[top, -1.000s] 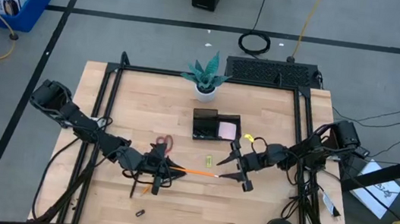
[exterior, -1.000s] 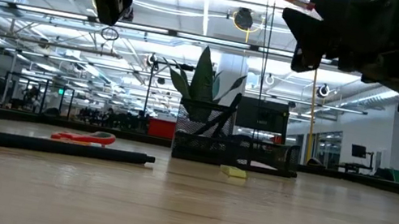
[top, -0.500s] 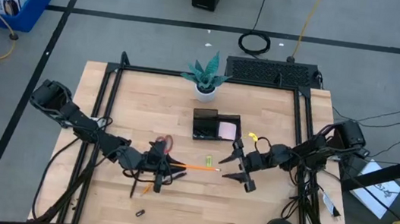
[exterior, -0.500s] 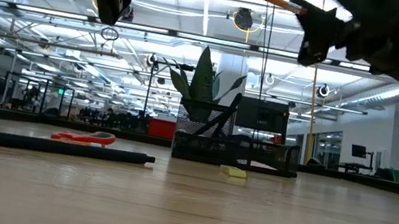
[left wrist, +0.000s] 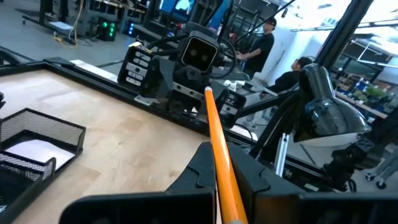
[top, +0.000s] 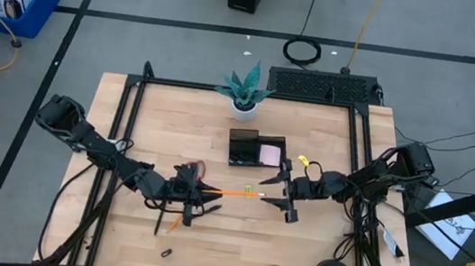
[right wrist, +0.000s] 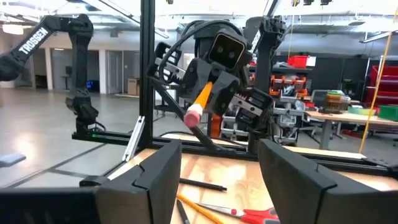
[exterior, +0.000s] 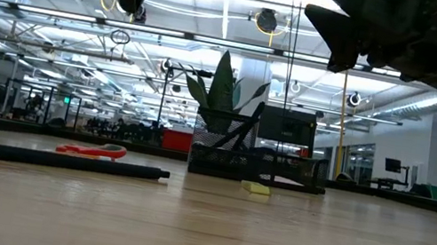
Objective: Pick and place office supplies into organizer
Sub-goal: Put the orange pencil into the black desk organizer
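Orange is what your next move is turning on: the orange pencil [top: 232, 192] is hanging above the desk [top: 313, 260], clamped at its rear end in the left hand [top: 196, 192], with its long axis running across the desk toward the right hand [top: 277, 192]. Its pink eraser tip [right wrist: 193, 114] is pointing straight at the gap between the right hand's fingers and is lying just short of them, so you are looking at a handover along the pencil's own line.

The right hand is sitting open, its two fingers [right wrist: 292, 174] spread wide to either side of the pencil's axis, high over the middle of the desk. Of the two arms, the right is much the nearer to the organizer [top: 255, 149], which is standing just behind it toward the teal plant [top: 245, 88]. The left arm is reaching in high from its own side, its wrist roughly level.

You are probably needing to carry the right hand forward along that axis before shutting it; any sideways offset is likely to knock the tip aside. The red-handled scissors [exterior: 93, 151] and a black pen [exterior: 67, 161] are lying on the desk below the left hand.
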Robot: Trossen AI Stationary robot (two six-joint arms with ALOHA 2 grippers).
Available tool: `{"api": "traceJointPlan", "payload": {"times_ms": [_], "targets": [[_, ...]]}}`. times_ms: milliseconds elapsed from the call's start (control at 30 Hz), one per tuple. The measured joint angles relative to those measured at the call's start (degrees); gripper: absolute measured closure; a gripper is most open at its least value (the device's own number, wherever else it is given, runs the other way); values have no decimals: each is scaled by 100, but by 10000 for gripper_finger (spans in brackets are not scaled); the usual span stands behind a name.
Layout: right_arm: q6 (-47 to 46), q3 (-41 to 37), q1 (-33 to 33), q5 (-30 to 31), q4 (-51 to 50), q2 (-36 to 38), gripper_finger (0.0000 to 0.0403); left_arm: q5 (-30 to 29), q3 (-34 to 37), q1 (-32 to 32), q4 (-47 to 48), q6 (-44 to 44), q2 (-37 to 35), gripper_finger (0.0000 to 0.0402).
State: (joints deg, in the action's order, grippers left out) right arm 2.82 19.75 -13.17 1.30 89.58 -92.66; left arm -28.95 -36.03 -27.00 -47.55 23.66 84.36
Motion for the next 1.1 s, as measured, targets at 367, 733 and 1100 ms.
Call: {"api": "traceJointPlan", "payload": {"times_ms": [367, 733, 1100], "targets": [[-361, 490, 12, -147, 8, 0, 198, -263, 0, 153, -56, -135, 0, 394], [-208, 659, 186, -159, 22, 0, 199, -243, 0, 186, -675, -706, 0, 394], [112, 1161, 195, -433, 22, -4, 200, -163, 0, 274, -1042, -1004, -7, 394]]}}
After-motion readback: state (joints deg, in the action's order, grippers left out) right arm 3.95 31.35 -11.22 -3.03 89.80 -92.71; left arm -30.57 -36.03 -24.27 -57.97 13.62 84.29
